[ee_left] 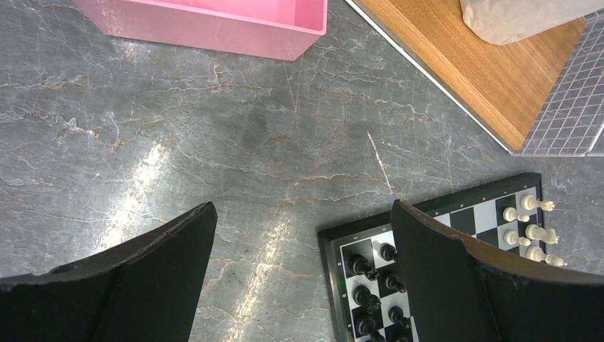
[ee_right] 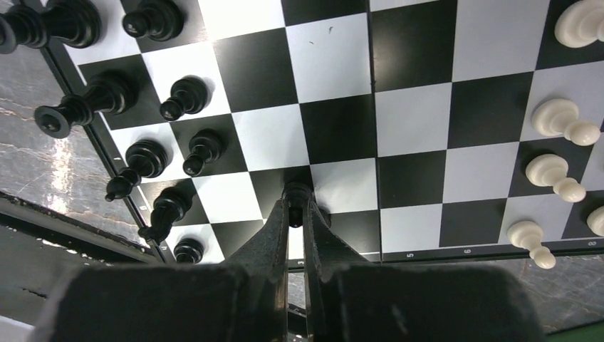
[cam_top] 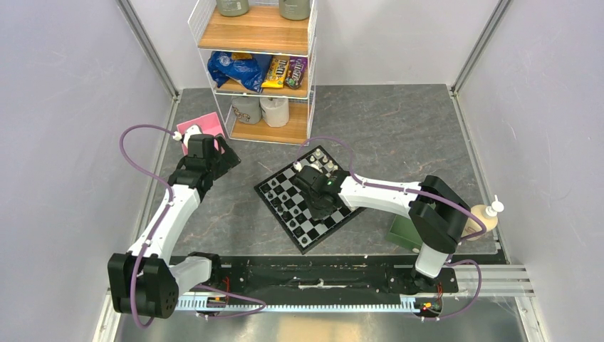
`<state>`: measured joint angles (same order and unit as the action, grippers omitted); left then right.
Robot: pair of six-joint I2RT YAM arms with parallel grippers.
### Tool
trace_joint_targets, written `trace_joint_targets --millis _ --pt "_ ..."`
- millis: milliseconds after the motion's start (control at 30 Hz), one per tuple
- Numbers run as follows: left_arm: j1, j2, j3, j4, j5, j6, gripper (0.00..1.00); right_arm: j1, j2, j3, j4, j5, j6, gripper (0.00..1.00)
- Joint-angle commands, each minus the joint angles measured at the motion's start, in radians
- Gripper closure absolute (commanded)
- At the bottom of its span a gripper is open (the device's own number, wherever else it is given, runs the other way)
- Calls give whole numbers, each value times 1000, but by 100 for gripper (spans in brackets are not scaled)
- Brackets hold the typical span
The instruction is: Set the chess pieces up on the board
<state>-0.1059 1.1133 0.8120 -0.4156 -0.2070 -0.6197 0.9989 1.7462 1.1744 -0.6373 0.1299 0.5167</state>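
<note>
The board [cam_top: 265, 191] lies turned at an angle in the middle of the table. Several black chess pieces [ee_right: 185, 96] stand in two rows along its left side, and cream pieces [ee_right: 563, 117] line the right side. My right gripper [ee_right: 296, 206] is shut on a black pawn [ee_right: 296, 194], which stands low over a dark square near the board's near edge. In the top view this gripper [cam_top: 318, 201] is over the board's middle. My left gripper [ee_left: 303, 214] hangs open over bare table, left of the board's rim [ee_left: 329, 285], with nothing between its fingers.
A pink box [cam_top: 201, 130] sits at the back left, just beyond my left gripper [cam_top: 226, 158]. A wire shelf unit [cam_top: 260, 64] with wooden shelves stands behind the board. A green tray [cam_top: 406, 231] and a pump bottle [cam_top: 484, 214] are at the right.
</note>
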Motion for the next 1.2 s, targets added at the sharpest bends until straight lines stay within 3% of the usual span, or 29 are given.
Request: trace_joint_targets --millis 0,600,1167 --pt "8 3 26 34 3 29 0 6 -16 35 45 -42 -11 100" --pt "8 -10 2 40 -11 27 0 95 -23 31 76 -25 29 100" --pt "7 -2 -5 44 -13 26 0 99 1 25 83 16 42 99"
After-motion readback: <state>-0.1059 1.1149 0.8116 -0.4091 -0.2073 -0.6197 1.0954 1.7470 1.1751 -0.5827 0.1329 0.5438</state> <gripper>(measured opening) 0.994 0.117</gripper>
